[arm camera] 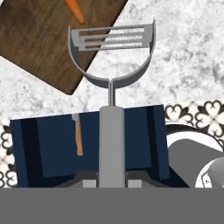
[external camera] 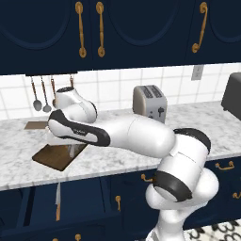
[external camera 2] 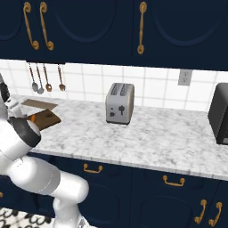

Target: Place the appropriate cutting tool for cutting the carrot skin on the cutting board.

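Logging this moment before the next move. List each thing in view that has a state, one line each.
claw: shut on the peeler's handle
peeler: held, head over the counter edge beside the board
carrot: lying on the cutting board
cutting board: flat on the counter, peeler not yet on it
toaster: upright, slots empty
upper cabinet doors: closed

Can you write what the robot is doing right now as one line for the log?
gripper: shut on peeler | peeler: lifted, head past board corner | carrot: on board | next: likely lower peeler onto board
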